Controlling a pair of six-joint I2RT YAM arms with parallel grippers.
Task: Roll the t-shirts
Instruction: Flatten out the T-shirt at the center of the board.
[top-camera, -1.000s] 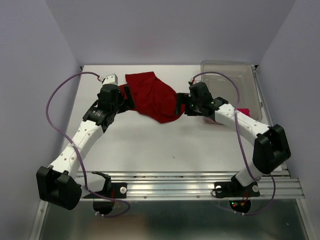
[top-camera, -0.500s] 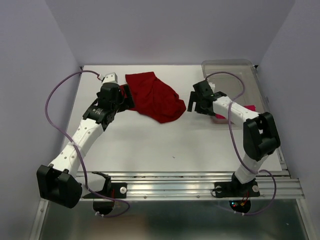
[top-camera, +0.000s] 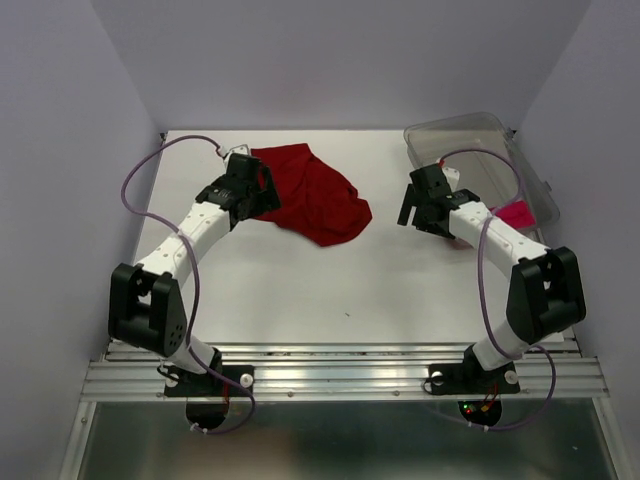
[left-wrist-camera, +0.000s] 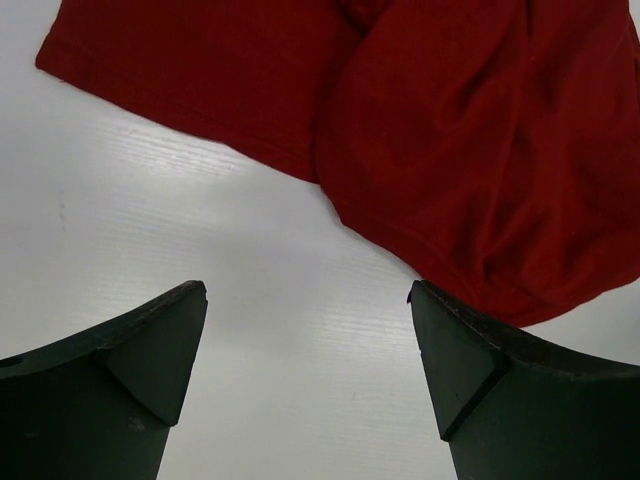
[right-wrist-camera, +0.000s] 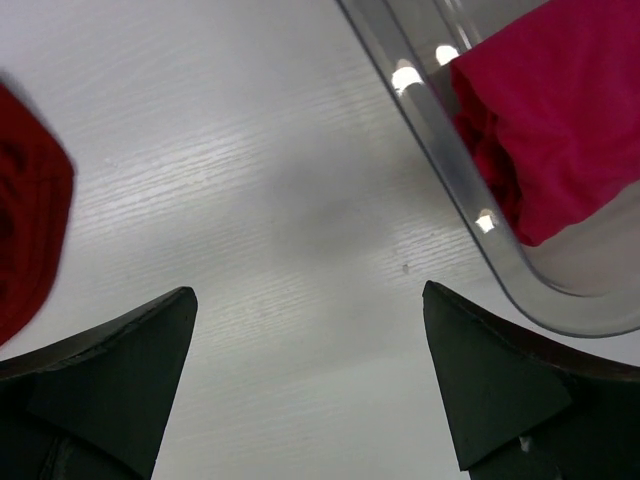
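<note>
White tabletop (top-camera: 300, 290) spreads out in front of you, shut in by pale lilac walls on the left, right and far sides. Your left gripper (left-wrist-camera: 305, 290) stands wide and holds nothing. Bare table shows between its fingertips, and the hem of the crimson t-shirt (left-wrist-camera: 470, 150) lies just beyond them. That shirt lies crumpled at the far middle of the table, left of centre.

Your right gripper (right-wrist-camera: 310, 290) is just as wide and just as empty. It sits over bare table between the crimson shirt's right edge and the clear bin (right-wrist-camera: 440, 130), touching neither. The pink t-shirt (right-wrist-camera: 555, 110) sits rolled inside the bin, against its near wall. The bin lies at the far right corner, close to the table's right edge. From the crimson shirt's near edge down to the arm bases you have bare surface.
</note>
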